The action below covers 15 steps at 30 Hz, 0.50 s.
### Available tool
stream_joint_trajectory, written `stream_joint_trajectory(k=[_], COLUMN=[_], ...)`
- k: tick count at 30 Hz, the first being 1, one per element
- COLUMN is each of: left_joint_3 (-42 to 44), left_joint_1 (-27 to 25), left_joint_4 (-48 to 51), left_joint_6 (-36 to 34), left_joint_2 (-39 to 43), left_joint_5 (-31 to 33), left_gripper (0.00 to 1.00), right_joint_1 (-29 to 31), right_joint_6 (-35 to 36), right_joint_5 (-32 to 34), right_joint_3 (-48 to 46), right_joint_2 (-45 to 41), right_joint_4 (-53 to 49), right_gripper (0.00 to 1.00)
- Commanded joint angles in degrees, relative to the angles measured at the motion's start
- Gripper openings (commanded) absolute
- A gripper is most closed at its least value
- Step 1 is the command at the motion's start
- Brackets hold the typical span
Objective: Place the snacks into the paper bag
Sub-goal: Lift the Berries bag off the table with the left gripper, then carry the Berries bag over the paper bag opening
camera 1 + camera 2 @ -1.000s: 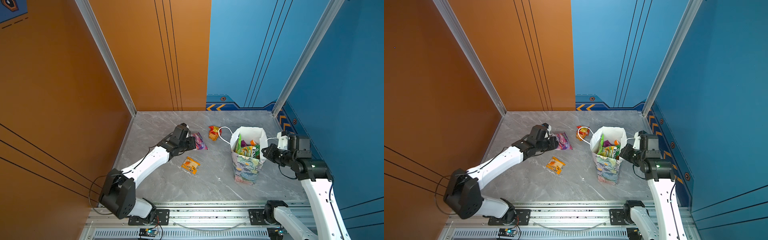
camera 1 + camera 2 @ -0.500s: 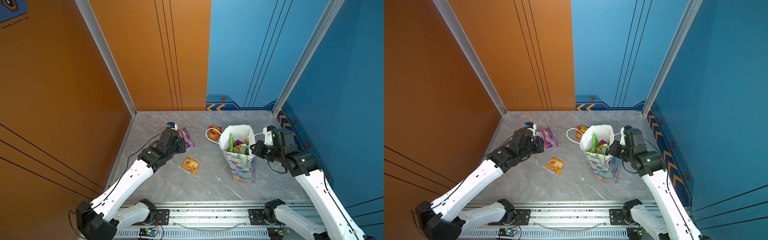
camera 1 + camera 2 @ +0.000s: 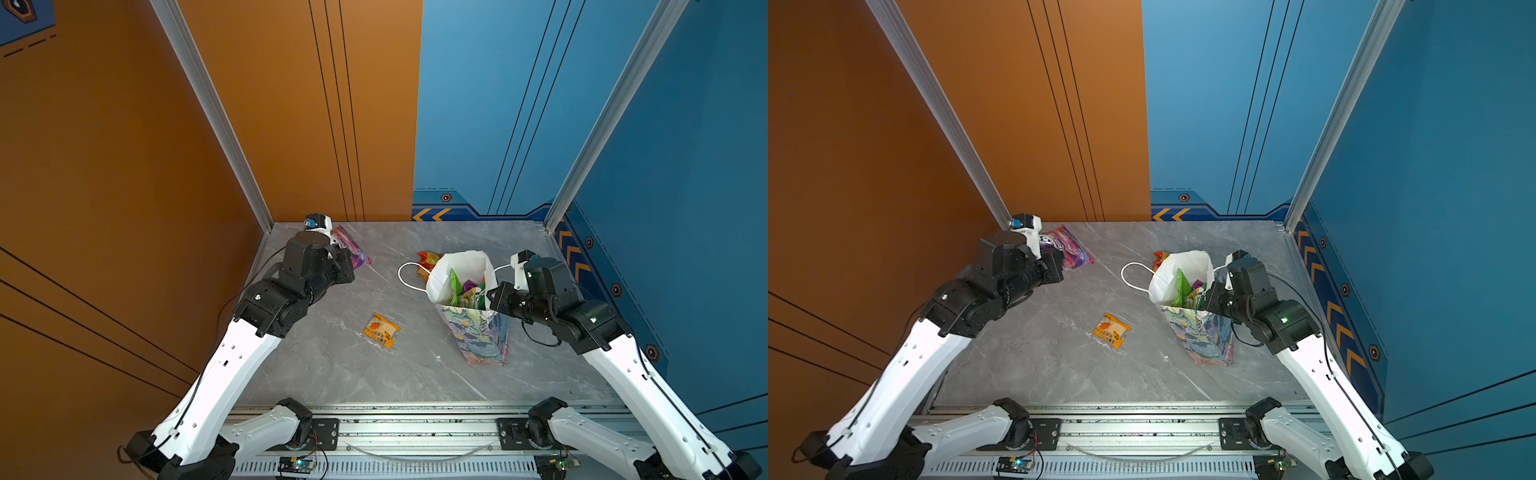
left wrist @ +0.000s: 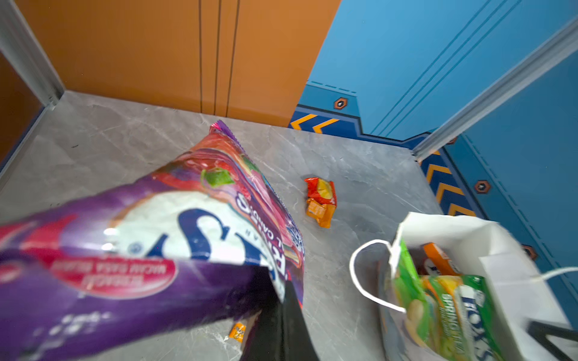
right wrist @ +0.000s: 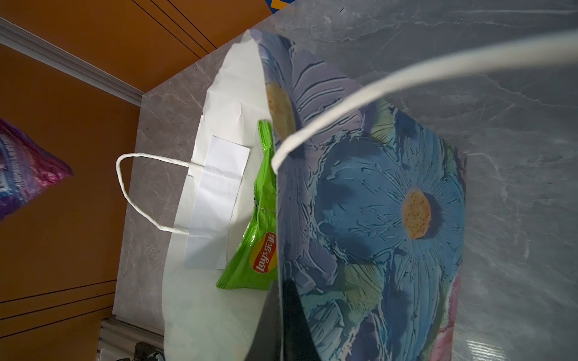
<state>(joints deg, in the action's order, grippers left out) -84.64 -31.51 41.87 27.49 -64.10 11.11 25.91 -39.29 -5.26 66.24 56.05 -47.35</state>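
Left wrist: marble tabletop [image 4: 93, 150], orange wall [image 4: 125, 47]

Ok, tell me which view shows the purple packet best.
The left wrist view: the purple packet fills much of it, print legible. In both top views it is small, partly behind the left arm; the right wrist view catches only a blurred corner.

Grey marbled tabletop [image 3: 332, 374] fills the floor, orange wall panels [image 3: 291, 104] behind on the left, blue wall panels [image 3: 478, 104] beside them, a silver corner post [image 3: 206, 104] rising, yellow chevrons [image 3: 432, 215] low down, metal rail [image 3: 415, 428] up front, a small circuit board [image 3: 297, 462] glowing green
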Motion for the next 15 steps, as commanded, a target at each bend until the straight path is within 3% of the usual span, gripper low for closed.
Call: stream_joint_trajectory(k=[1, 6, 15], left_joint_3=[-7.1, -15.8, -27.4], left_joint_1=[-6.9, -15.7, -21.2], left_joint_4=[0.9, 3.4, 8.0], left_joint_6=[-3.9, -5.6, -6.6], left_joint_2=[-3.2, -11.2, -24.8], left_joint_5=[-3.7, -4.3, -7.9], left_gripper=[0.0, 0.0, 0.0], right_joint_1=[0.9, 1.6, 3.9], right_joint_6=[-1.0, -1.6, -1.9], right_joint_5=[0.9, 0.9, 1.1], right_joint_3=[2.0, 1.9, 3.4], right_joint_2=[-0.2, -0.2, 0.9], right_joint_4=[4.3, 5.1, 6.2], right_gripper=[0.0, 0.0, 0.0])
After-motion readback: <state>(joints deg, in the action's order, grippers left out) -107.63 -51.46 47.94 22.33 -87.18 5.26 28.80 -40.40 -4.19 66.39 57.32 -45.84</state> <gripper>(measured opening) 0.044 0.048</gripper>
